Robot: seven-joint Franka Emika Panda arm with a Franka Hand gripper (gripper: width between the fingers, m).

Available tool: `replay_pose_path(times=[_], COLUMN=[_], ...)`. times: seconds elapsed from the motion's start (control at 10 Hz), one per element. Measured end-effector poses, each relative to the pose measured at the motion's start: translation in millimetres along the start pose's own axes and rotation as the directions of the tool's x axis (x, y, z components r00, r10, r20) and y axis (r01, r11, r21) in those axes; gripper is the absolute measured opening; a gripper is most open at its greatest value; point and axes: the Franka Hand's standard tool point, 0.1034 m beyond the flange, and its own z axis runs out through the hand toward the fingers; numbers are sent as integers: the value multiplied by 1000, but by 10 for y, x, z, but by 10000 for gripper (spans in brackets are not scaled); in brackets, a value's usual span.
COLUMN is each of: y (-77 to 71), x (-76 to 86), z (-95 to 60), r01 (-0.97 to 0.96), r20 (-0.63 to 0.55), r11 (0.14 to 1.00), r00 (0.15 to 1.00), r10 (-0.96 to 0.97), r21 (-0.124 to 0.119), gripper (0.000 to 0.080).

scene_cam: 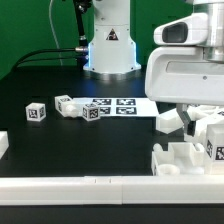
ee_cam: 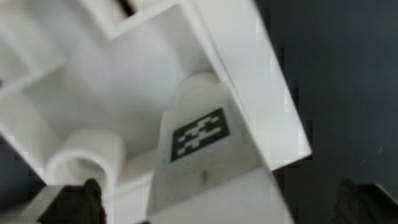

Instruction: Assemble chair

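"Counting now: what shows?"

"Three small chair blocks [scene_cam: 36, 112] [scene_cam: 65, 105] [scene_cam: 95, 112] lie left by the marker board [scene_cam: 122, 104]. The larger chair pieces [scene_cam: 185, 155] cluster near right, under the gripper [ee_cam: 217, 200]. A tagged bar [ee_cam: 201, 135] sits between its fingers [ee_cam: 71, 200]; gripped or not is unclear, and its long axis cannot be told."

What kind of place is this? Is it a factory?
Probably a robot lab test bench, not a factory. A white robot arm base stands on a dark table, a flat white marker board lies there, and small glossy white plastic chair parts carry black-and-white square tags.
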Motion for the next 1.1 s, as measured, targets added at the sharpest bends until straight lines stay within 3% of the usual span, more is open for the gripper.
replay_pose_path(times=[0.1, 0.2, 0.3, 0.4, 0.5, 0.6, 0.8, 1.1], y=[11, 14, 16, 14, 18, 24, 47, 62], x=[4, 4, 4, 2, 3, 6, 16, 8], z=[6, 9, 9, 12, 13, 15, 16, 15], r01=[-16, -45, -54, -125, -209, -311, -567, -866], r20=[0, 0, 0, 1, 1, 0, 2, 20], r11=[1000, 999, 999, 992, 978, 950, 824, 500], r00=[1000, 999, 999, 992, 978, 950, 824, 500], r10=[16, 45, 54, 125, 209, 311, 567, 866], r21=[-1, -1, -1, 0, -1, 0, 6, 6], gripper=[649, 501, 501, 333, 284, 284, 284, 284])
